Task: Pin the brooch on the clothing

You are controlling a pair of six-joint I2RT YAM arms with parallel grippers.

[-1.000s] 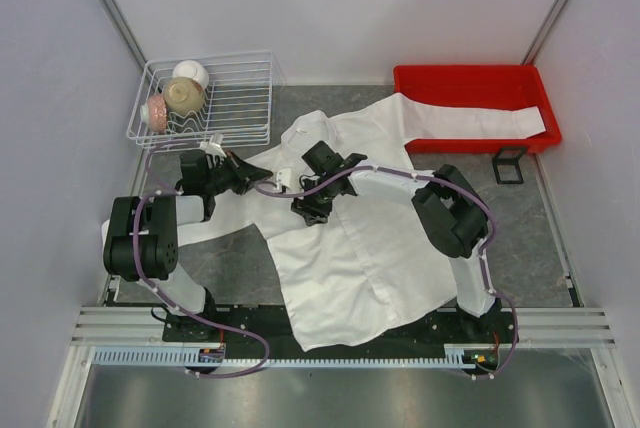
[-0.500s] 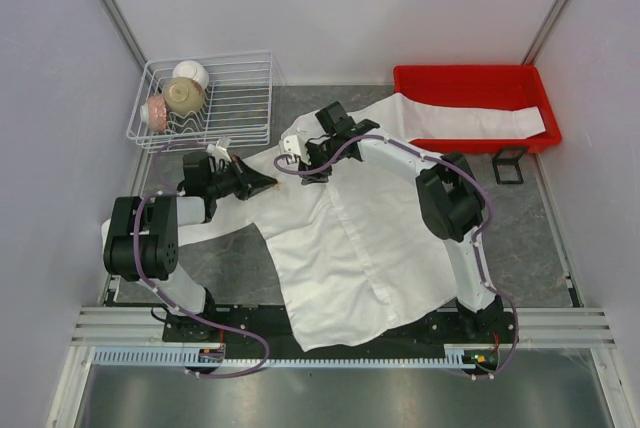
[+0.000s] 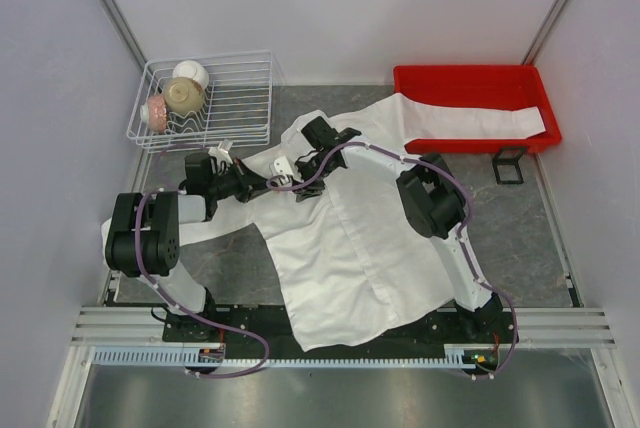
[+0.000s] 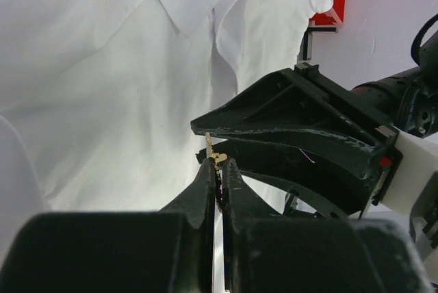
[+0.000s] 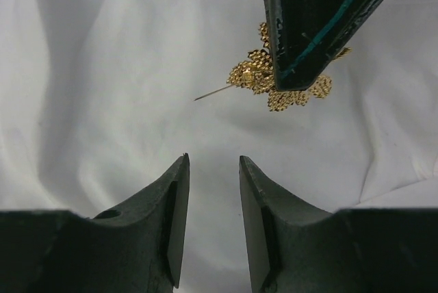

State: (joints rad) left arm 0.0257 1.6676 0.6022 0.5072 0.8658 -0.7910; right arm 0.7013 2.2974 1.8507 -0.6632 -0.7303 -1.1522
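Observation:
The white collared shirt [image 3: 360,238] lies spread over the table, one sleeve reaching into the red bin. My left gripper [image 4: 219,163] is shut on the small gold brooch [image 4: 215,157], held edge-on between its fingertips. In the right wrist view the brooch [image 5: 274,84] shows as a gold openwork cluster under the left fingers, its thin pin pointing left just above the shirt fabric [image 5: 102,87]. My right gripper [image 5: 213,159] is open and empty, a short way from the brooch. In the top view both grippers, left [image 3: 268,184] and right [image 3: 300,170], meet near the collar.
A white wire basket [image 3: 255,98] with bowls stands at the back left. A red bin [image 3: 470,78] sits at the back right, holding one sleeve. A small black stand [image 3: 509,165] is beside the bin.
My right gripper has swung from the shirt's chest up to the collar, then back toward the left gripper. My left gripper has barely moved with the brooch.

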